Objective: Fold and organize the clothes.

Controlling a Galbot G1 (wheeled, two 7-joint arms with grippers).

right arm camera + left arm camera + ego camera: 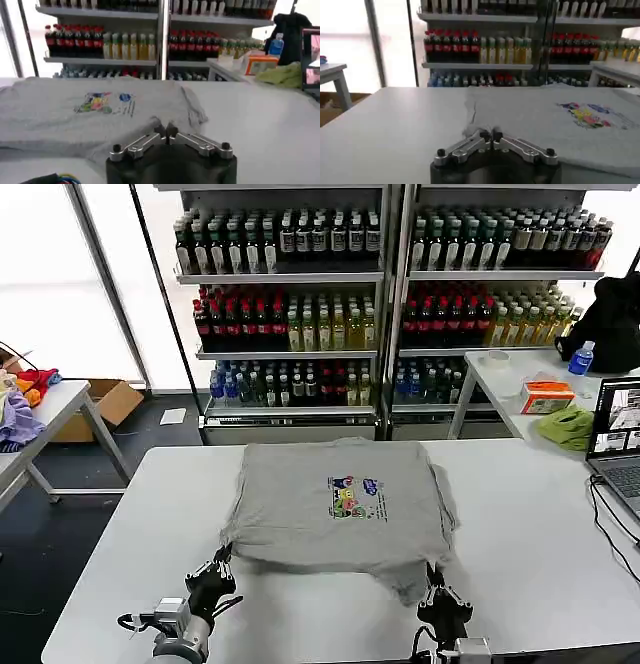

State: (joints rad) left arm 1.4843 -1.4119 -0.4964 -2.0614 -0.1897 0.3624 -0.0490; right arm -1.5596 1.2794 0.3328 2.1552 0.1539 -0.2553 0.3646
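lying flat, shirt (pixel 335 504) print-up, collar away from robot; both grippers' fingers pinching near hem corners.

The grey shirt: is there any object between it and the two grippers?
Nothing visible. The left gripper pinches the near left edge of the grey shirt, the right gripper its near right corner. The white table around the shirt is bare.

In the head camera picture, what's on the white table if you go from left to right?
Left tool → grey shirt → right tool → black cable → laptop.
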